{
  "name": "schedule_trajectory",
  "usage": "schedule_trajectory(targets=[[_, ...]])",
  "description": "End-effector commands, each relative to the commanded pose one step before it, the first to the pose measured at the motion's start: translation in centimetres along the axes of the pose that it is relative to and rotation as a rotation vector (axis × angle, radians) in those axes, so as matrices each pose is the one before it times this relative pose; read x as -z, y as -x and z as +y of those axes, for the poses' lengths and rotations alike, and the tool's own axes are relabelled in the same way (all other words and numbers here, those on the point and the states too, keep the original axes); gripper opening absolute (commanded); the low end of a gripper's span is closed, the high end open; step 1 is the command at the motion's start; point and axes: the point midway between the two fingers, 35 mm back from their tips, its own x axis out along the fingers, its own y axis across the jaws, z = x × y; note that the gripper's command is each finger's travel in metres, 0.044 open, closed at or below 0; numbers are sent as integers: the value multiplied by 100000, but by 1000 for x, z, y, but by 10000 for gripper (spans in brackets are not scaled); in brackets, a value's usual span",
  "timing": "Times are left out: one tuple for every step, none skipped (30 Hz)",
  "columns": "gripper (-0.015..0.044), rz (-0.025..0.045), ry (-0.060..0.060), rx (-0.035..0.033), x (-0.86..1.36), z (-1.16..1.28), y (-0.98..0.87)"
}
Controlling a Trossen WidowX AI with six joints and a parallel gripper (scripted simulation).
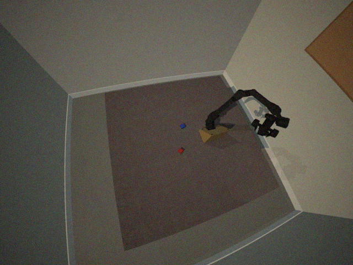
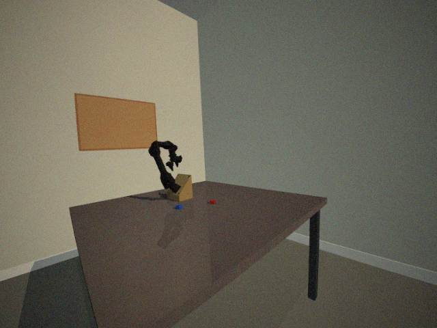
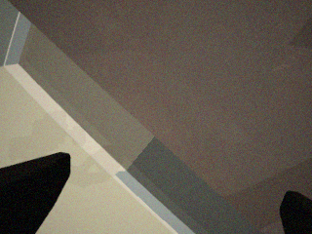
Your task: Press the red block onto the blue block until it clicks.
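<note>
Red block [image 1: 180, 150] [image 2: 212, 201] — on the table, well apart from the open gripper [image 1: 263, 134] [image 2: 174, 167] [image 3: 175, 182].

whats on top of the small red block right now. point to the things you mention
Nothing can be seen on the small red block [image 1: 180, 150] [image 2: 212, 201]; its upper face is uncovered. Its underside, against the dark brown table top [image 1: 159, 182] [image 2: 148, 254], is hidden.
</note>
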Motion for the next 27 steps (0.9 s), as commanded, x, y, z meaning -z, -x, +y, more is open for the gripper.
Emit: schedule_trajectory(targets=[[440, -3993, 231, -5598, -5436, 1272, 2379], [440, -1387, -57, -1403, -1815, 323, 569], [440, -1437, -85, -1252, -1843, 244, 523], [440, -1470, -110, -1093, -1858, 161, 475], [440, -1494, -131, -932, -1867, 78, 426], [440, -1508, -150, -770, -1872, -6, 377], [440, -1512, -165, -609, -1871, -90, 328], [440, -1507, -177, -447, -1865, -174, 279], [440, -1492, -185, -287, -1854, -257, 230], [440, -1468, -191, -129, -1837, -340, 181], [440, -1434, -193, 27, -1816, -421, 133], [440, -1431, -198, 188, -1841, -517, 87], [440, -1383, -194, 349, -1819, -604, 36], [440, -1317, -186, 506, -1781, -686, -15], [440, -1242, -174, 657, -1737, -765, -65], [440, -1158, -159, 803, -1689, -841, -115], [440, -1065, -141, 942, -1636, -914, -165], [440, -964, -119, 1075, -1579, -983, -213], [440, -854, -93, 1201, -1518, -1049, -262], [440, -737, -64, 1320, -1452, -1110, -309], [440, -614, -32, 1430, -1384, -1167, -356], [440, -503, 5, 1603, -1369, -1277, -420], [440, -356, 49, 1719, -1298, -1341, -474], [440, -199, 96, 1811, -1211, -1388, -523], [440, -36, 147, 1892, -1122, -1430, -571], [440, 131, 202, 1962, -1030, -1465, -618], [440, 302, 260, 2019, -937, -1494, -663]])
